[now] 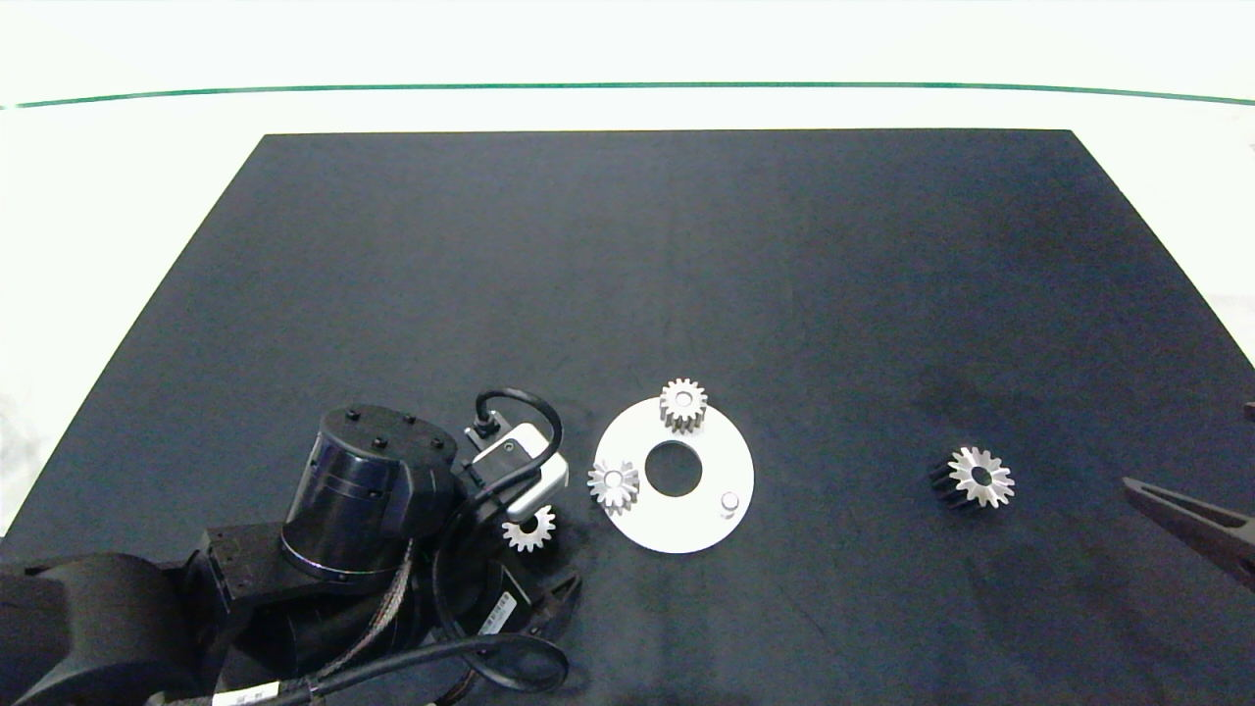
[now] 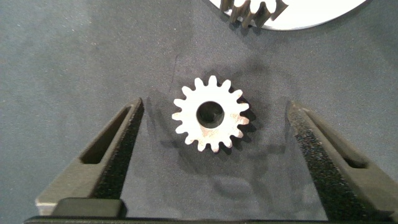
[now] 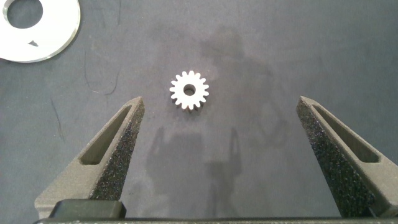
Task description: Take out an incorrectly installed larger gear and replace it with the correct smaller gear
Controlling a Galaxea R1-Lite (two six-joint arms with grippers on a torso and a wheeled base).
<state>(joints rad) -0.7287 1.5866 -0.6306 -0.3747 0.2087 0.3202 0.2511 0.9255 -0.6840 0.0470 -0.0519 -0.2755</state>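
Gears first: the larger gear (image 1: pixel 973 478) already lies off the white disc (image 1: pixel 706 525) on the table (image 1: pixel 686 255), near the spread right end effector (image 3: pixel 217 155). Swap step now (my judgement): the left end effector (image 2: pixel 214 158), spread, straddles the smaller gear (image 2: pixel 211 114); next, pinch it and carry it to the bare peg (image 1: pixel 729 502).

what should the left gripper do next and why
Probably lower and close on the small gear. The left gripper is open with its fingers either side of it, the big gear already lies off the plate, and one peg stands bare.
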